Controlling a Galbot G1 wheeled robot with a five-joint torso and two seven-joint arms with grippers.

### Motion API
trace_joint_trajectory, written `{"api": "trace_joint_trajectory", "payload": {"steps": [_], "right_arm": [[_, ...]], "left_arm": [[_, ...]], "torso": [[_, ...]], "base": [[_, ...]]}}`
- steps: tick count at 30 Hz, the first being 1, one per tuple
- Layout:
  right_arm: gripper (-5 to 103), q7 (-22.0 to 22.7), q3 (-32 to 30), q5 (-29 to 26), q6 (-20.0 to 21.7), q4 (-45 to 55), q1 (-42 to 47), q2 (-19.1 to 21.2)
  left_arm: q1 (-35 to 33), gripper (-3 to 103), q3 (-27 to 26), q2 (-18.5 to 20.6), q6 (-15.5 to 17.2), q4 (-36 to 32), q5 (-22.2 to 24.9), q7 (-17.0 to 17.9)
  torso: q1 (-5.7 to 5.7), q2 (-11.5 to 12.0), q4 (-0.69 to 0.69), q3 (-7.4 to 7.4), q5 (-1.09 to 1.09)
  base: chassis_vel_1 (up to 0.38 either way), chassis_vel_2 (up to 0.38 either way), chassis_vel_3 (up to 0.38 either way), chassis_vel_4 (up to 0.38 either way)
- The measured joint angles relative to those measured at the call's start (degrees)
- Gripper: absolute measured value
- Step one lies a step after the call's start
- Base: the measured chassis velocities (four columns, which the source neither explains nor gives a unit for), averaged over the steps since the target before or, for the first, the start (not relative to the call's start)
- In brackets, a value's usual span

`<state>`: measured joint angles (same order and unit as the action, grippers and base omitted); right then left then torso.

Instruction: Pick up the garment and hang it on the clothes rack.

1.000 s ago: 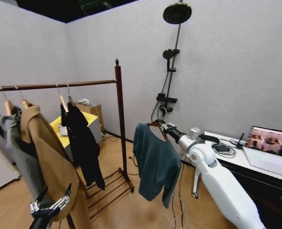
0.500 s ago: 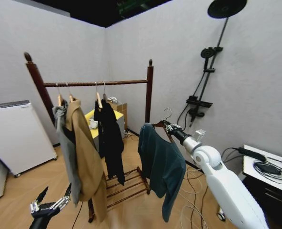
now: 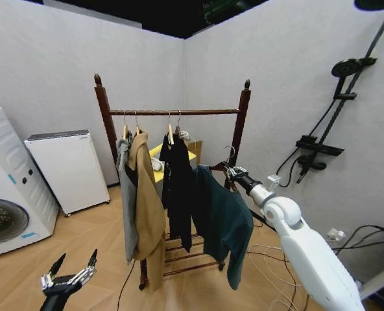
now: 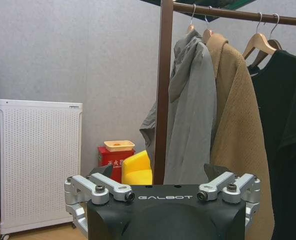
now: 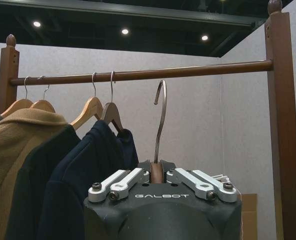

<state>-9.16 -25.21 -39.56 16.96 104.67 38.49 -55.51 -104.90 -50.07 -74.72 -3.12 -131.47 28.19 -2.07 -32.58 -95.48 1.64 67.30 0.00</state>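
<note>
I see my left end effector (image 3: 69, 280) low at the near left, fingers spread apart and holding nothing. My right end effector (image 3: 236, 172) is clamped on the wooden hanger neck (image 5: 158, 172), carrying the teal jacket (image 3: 221, 220) just in front of the clothes rack (image 3: 239, 139), its metal hook (image 5: 159, 117) below the crossbar (image 5: 138, 74). Behind hang a tan coat (image 3: 146, 204), a black coat (image 3: 179, 191) and a grey garment (image 3: 126, 194). A white heater panel (image 3: 65, 168) stands against the far wall.

Tan coat (image 3: 146, 194), grey hooded jacket (image 3: 126, 188) and black coat (image 3: 178, 188) on wooden hangers. White panel heater (image 3: 65, 170) at 9 o'clock of them, washing machine (image 3: 7, 188) further out. Shower fixture (image 3: 335, 110) on wall at 3 o'clock. Yellow box (image 4: 137, 169), red box (image 4: 114, 156) behind.
</note>
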Motion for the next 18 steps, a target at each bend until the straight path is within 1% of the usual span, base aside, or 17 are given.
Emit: {"api": "trace_joint_trajectory", "payload": {"steps": [6,7,12,15,17,18], "right_arm": [[9,-0.2,0.85,0.56,-0.06,0.49,-0.16,-0.33],[9,-0.26,0.97,0.82,-0.06,0.74,-0.13,-0.39],[9,-0.26,0.98,1.13,-0.06,1.72,0.6,-0.37],[9,-0.21,1.0,1.33,-0.03,1.88,0.81,-0.34],[9,-0.09,1.0,1.39,-0.02,1.77,0.73,-0.35],[9,0.27,1.06,1.39,0.03,1.65,0.54,-0.33]], "left_arm": [[0.0,100,0.0,0.0,0.0,0.0,0.0,-0.01],[0.0,100,0.0,0.0,0.0,0.0,0.0,-0.01],[0.0,100,0.0,0.0,0.0,0.0,0.0,-0.01],[0.01,100,0.0,0.0,0.0,0.0,0.0,-0.01],[0.01,100,0.0,0.0,0.0,0.0,0.0,-0.01],[0.01,100,0.0,0.0,0.0,0.0,0.0,-0.01]], "torso": [[0.02,-0.01,-0.01,-0.01,-0.01],[0.01,0.0,-0.02,0.0,0.0],[0.01,0.0,-0.01,0.0,-0.02],[-0.1,0.04,-0.03,0.03,0.0],[-0.12,0.05,-0.04,0.04,0.0],[-0.09,0.04,-0.01,0.03,0.02]], "base": [[-0.058,0.073,0.082,-0.071],[-0.148,0.14,0.136,-0.157],[-0.172,0.188,0.175,-0.183],[-0.153,0.157,0.151,-0.152],[-0.123,0.1,0.123,-0.007],[-0.083,0.1,0.063,0.018]]}}
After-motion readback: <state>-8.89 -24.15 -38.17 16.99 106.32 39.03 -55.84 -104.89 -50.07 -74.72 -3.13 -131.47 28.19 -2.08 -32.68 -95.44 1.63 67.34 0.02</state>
